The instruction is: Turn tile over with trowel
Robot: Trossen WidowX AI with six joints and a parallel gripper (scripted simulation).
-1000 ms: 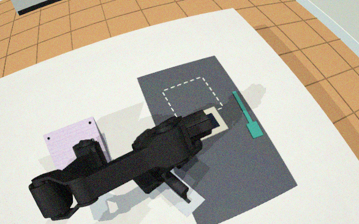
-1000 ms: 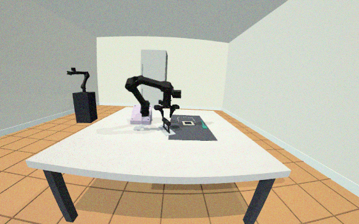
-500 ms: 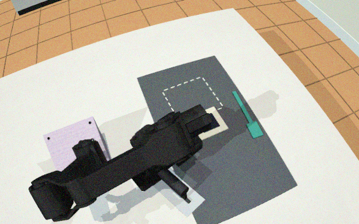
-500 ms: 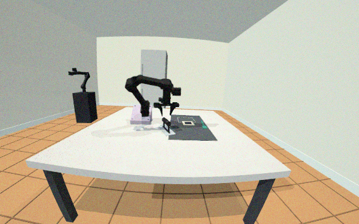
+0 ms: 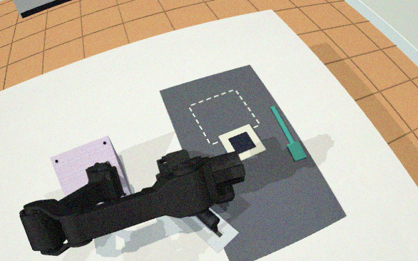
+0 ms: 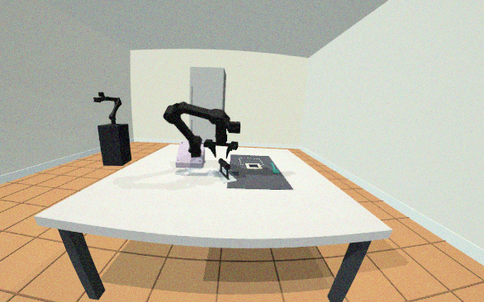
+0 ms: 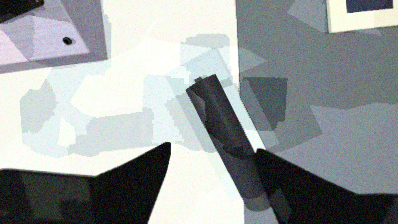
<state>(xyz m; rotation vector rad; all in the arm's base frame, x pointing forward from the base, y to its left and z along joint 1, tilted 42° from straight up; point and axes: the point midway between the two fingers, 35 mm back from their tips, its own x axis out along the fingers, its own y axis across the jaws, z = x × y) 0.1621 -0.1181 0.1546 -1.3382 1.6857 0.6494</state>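
Observation:
The tile (image 5: pixel 242 142) (image 6: pixel 253 166) (image 7: pixel 375 5) lies flat, its dark-square marked side up, mostly in front of the dashed outline (image 5: pixel 190 105) and over that outline's near edge. The small trowel (image 5: pixel 209 219) (image 6: pixel 224 163) (image 7: pixel 227 125) has a raised black handle and a pale see-through blade, which rests across the left edge of the grey mat (image 5: pixel 298 207) (image 6: pixel 258 182) (image 7: pixel 370 65). My gripper (image 6: pixel 221 157) (image 7: pixel 213 151) is open and empty above the handle. The handle shows slanted in the wrist view, nearer the right finger. The arm hides the fingers in the top view.
A teal spatula-like tool (image 5: pixel 296 151) (image 6: pixel 274 167) lies along the mat's right side. The arm's lilac base block (image 5: pixel 80 151) (image 6: pixel 184 155) (image 7: pixel 75 50) stands left of the mat on the white table (image 5: pixel 84 89) (image 6: pixel 205 214). Another arm stands on a black pedestal (image 6: pixel 114 144) away from the table.

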